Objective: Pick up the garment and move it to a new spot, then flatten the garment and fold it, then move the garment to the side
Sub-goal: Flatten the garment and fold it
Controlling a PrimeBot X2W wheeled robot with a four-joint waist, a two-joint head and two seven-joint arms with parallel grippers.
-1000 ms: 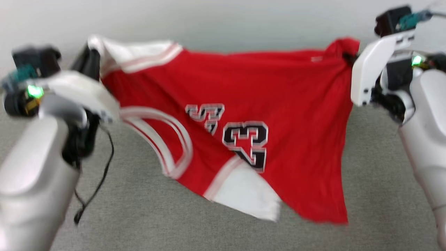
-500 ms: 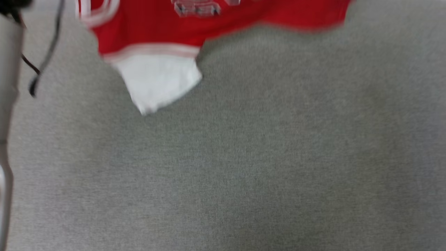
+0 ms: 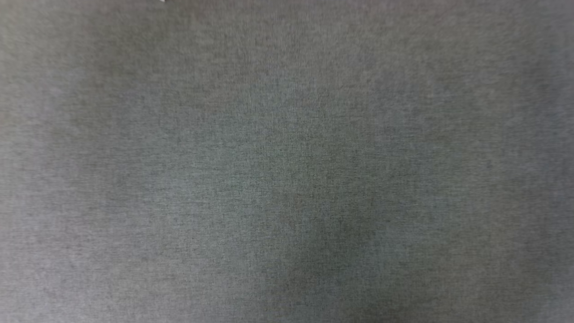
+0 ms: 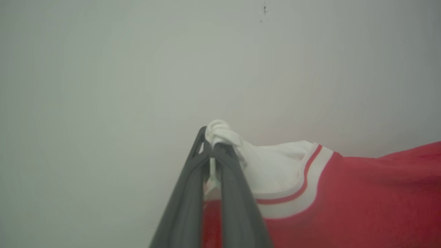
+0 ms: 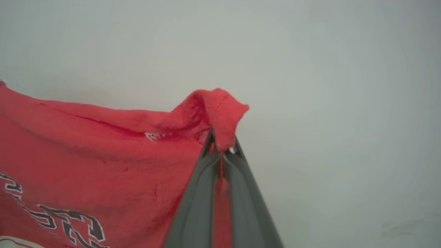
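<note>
The garment (image 4: 361, 196) is a red jersey T-shirt with white sleeves, held up in the air between my two grippers. In the left wrist view my left gripper (image 4: 211, 146) is shut on a bunched corner of a white sleeve, the red body stretching off to the right. Seen from the right wrist, my right gripper (image 5: 222, 144) is shut on a red corner of the garment (image 5: 103, 155), which spreads to the left with black-and-white lettering low down.
The head view looks down on bare grey cloth surface (image 3: 287, 161), blurred. A pale plain wall (image 4: 137, 69) stands behind the garment in both wrist views.
The head camera has tilted down, so the garment and both arms have slid out of the top of its picture. Both grips look unchanged.
</note>
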